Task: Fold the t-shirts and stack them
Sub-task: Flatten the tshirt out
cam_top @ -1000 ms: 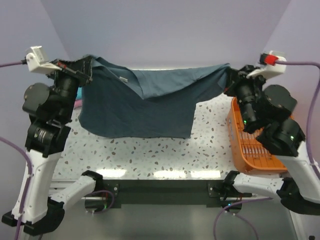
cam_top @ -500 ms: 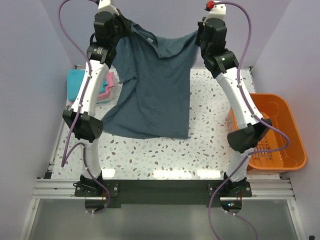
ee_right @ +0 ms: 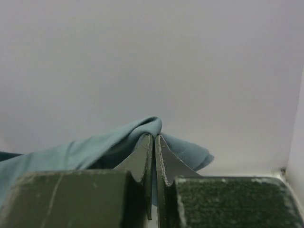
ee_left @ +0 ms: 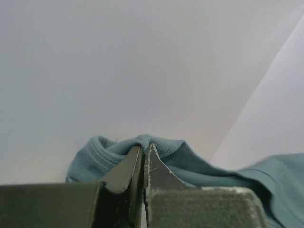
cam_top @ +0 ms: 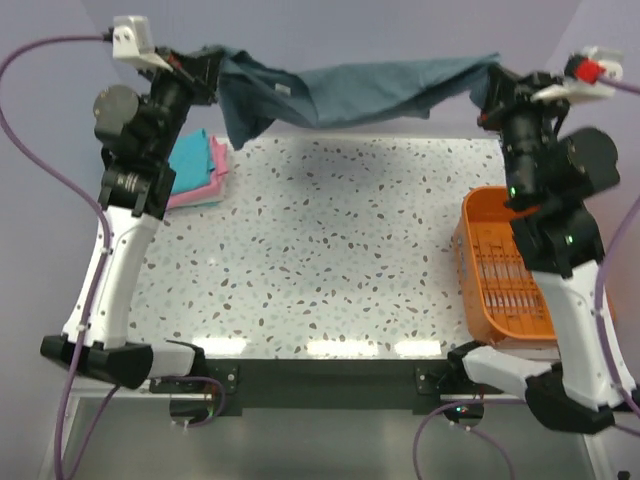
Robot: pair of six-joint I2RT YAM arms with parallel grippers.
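Observation:
The slate blue-grey t-shirt (cam_top: 360,92) hangs stretched in the air between both grippers, above the table's far edge. My left gripper (cam_top: 208,68) is shut on its left end; the left wrist view shows the jaws (ee_left: 143,148) pinching a ribbed fold of the shirt (ee_left: 171,152). My right gripper (cam_top: 492,85) is shut on the right end; the right wrist view shows the jaws (ee_right: 154,137) pinching a fold of the shirt (ee_right: 95,147). The turquoise t-shirt (cam_top: 192,155) lies folded on the pink t-shirt (cam_top: 212,180) at the table's far left.
An orange plastic bin (cam_top: 500,270) stands at the table's right edge, under my right arm. The speckled tabletop (cam_top: 320,250) lies below the hanging shirt. Lilac walls close in the back and sides.
Both arms have swung apart and outward since half a second ago. The shirt, which hung down over the table, is now lifted off it and stretched nearly level between the grippers.

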